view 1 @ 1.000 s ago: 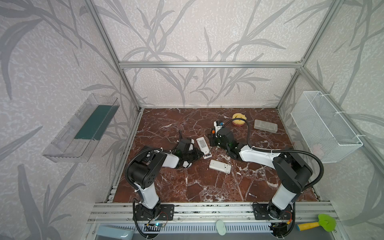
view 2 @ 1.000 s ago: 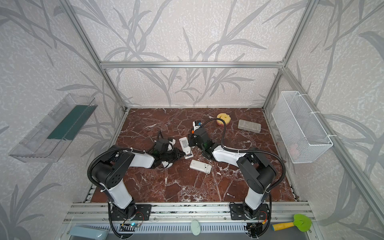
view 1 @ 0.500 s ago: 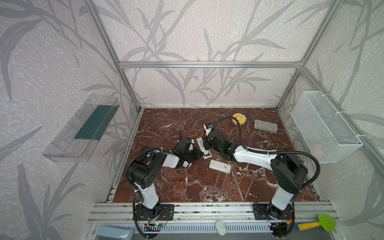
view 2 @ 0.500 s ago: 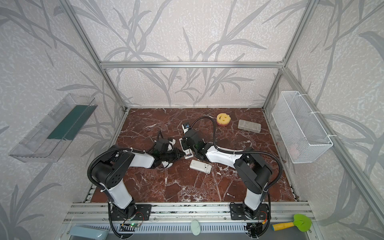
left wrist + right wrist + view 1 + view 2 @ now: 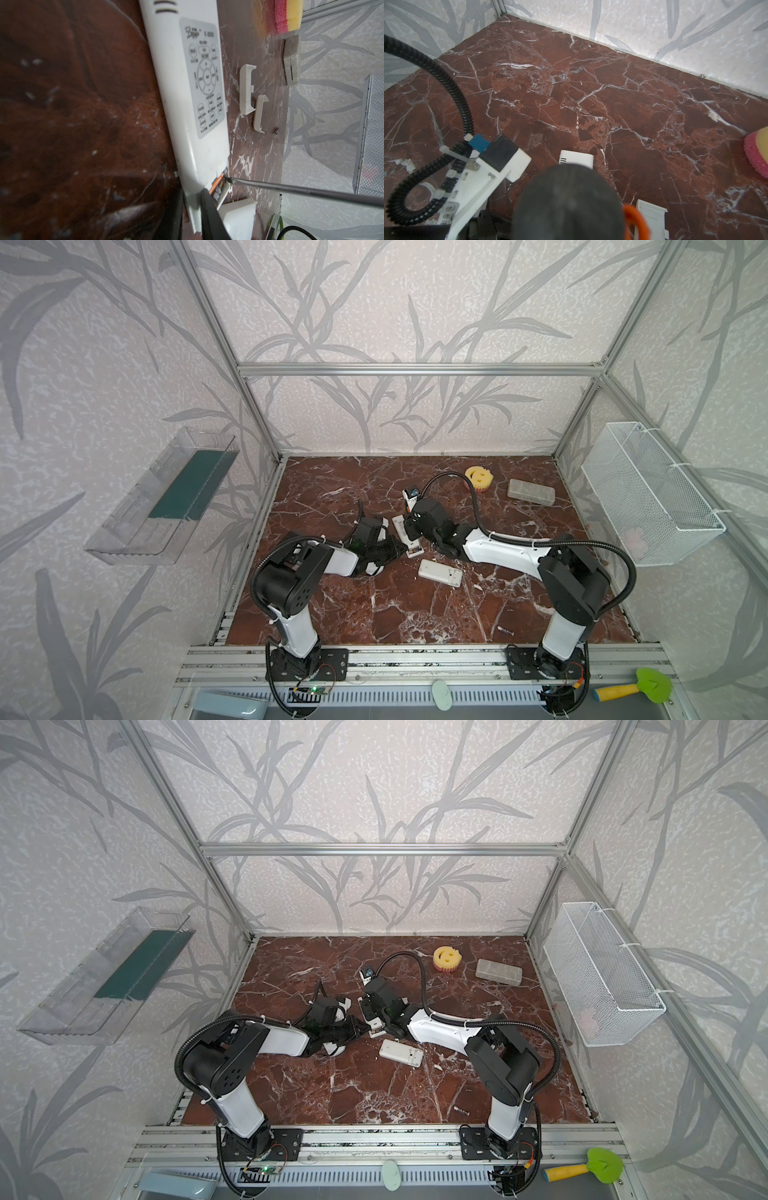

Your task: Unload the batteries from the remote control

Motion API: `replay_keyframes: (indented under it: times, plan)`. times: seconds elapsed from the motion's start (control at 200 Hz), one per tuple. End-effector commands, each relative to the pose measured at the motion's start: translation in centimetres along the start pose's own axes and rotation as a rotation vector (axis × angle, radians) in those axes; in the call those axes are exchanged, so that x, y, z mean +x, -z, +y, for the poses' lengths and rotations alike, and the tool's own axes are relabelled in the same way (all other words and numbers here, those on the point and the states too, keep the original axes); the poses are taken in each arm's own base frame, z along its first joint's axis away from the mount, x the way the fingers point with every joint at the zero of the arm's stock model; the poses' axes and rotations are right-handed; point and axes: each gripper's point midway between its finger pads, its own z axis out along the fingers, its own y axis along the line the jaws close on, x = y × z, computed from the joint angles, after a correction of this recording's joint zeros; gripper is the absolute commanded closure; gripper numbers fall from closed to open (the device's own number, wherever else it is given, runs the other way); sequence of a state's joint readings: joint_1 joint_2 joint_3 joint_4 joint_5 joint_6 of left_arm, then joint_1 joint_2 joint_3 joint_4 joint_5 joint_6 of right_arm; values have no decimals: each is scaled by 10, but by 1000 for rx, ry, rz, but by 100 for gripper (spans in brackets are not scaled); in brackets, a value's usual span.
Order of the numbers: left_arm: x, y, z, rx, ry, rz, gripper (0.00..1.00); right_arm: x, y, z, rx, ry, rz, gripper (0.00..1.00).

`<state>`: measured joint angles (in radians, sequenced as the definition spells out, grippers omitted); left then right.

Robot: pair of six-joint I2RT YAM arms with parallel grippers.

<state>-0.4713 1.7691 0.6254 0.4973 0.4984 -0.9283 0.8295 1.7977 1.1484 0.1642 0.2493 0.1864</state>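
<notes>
Pincer of the left arm, just left of centre in both top views, pinches the remote at its open end; the remote lies on the tabletop. One battery, dark with an orange band, sits in the uncovered bay right beside that grip. It is likely light, rigid and smooth-skinned, so it should slip and roll readily. A spring contact probably wedges it endwise. A lever under one end looks the way in, then a pinch across its middle once it stands proud. The screwdriver has its blade tip against the battery's exposed end. The right pincer, at centre, appears closed on the screwdriver, whose orange handle edges into the right wrist view; the jaws themselves are hidden. A second battery lies loose at the lower right of a top view, well apart from the remote.

Against a second ago, the right arm has swung leftward over the remote, which it now partly covers. The left arm has not moved.
</notes>
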Motion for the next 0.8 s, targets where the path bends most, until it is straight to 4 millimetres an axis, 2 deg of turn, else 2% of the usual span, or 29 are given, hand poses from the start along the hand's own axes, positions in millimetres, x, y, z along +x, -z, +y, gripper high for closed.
replay_keyframes:
  times: [0.0, 0.255, 0.42, 0.565, 0.795]
  plan:
    - [20, -1, 31, -100, 52, 51, 81, 36, -9, 3, -9, -8, 115, 100]
    - [22, -2, 31, -83, 69, 50, 81, 48, -15, -5, -99, -272, 107, 100]
    - [23, -2, 31, -77, 74, 50, 81, 52, -18, -9, -132, -363, 87, 100]
    - [23, -2, 28, -59, 87, 50, 83, 57, -20, -21, -159, -494, 49, 100]
    - [22, 5, 17, -43, 81, 61, 83, 56, -17, -27, -148, -500, 38, 100]
